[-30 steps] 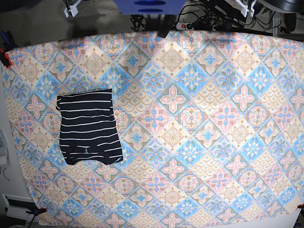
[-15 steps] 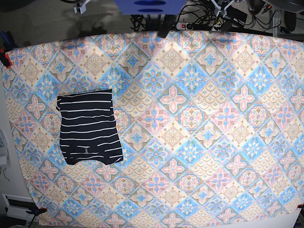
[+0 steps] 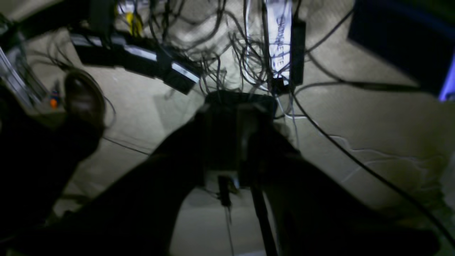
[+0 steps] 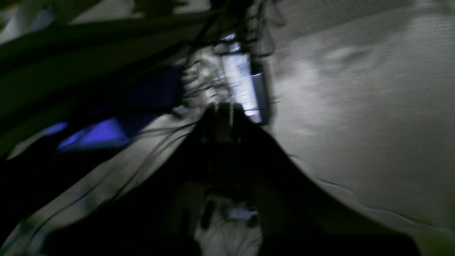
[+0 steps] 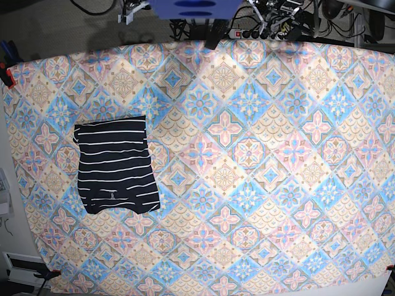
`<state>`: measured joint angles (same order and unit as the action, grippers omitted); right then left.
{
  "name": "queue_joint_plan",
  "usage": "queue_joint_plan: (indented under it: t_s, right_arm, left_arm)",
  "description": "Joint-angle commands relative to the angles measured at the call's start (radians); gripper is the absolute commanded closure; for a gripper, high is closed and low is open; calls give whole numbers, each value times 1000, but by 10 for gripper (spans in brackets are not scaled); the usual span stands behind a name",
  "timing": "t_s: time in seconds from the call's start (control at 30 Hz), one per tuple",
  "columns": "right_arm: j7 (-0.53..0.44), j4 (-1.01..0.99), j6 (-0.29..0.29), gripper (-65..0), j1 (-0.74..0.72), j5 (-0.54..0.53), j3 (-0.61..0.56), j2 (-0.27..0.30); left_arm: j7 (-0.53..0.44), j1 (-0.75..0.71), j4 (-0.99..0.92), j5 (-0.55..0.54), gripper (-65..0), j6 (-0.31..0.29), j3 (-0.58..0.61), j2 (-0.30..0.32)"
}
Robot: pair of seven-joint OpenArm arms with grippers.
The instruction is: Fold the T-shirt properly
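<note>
The T-shirt (image 5: 115,164), dark navy with thin white stripes, lies folded into a small rectangle on the left part of the table in the base view, with no gripper near it. Both arms are drawn back past the table's far edge. There only white pieces of the right arm (image 5: 129,10) and the left arm (image 5: 271,12) show. In the dim, blurred wrist views my left gripper (image 3: 240,103) and right gripper (image 4: 222,110) hang over the floor as dark shapes with nothing seen in them. The right fingers meet at a point. The left jaws are too dark to read.
A pastel tile-patterned cloth (image 5: 259,160) covers the whole table, with an orange clamp (image 5: 6,75) at its left corner. Behind the table a blue block (image 5: 194,7) sits at the centre. Cables and a power strip (image 3: 280,39) lie on the floor, beside a shoe (image 3: 83,99).
The white arm pieces at the top edge have both slid inward toward the centre. The folded T-shirt has not moved.
</note>
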<state>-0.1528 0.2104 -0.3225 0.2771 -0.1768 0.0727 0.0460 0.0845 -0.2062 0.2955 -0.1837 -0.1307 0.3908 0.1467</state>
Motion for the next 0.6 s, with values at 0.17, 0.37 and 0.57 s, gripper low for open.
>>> queue_joint_plan:
  t_s: [0.17, 0.37, 0.57]
  right_arm:
    - [-74, -1, 119, -13, -12, -2, 2, -71]
    - [-74, -1, 122, -13, -45, -2, 2, -96]
    - [-74, 1, 124, -12, -74, -2, 2, -110]
  left_arm:
    - [-33, 4, -5, 0, -118, 67, 21, 8]
    - [-38, 14, -5, 0, -122, 72, 21, 8]
    - [-36, 27, -5, -4, -122, 72, 20, 6]
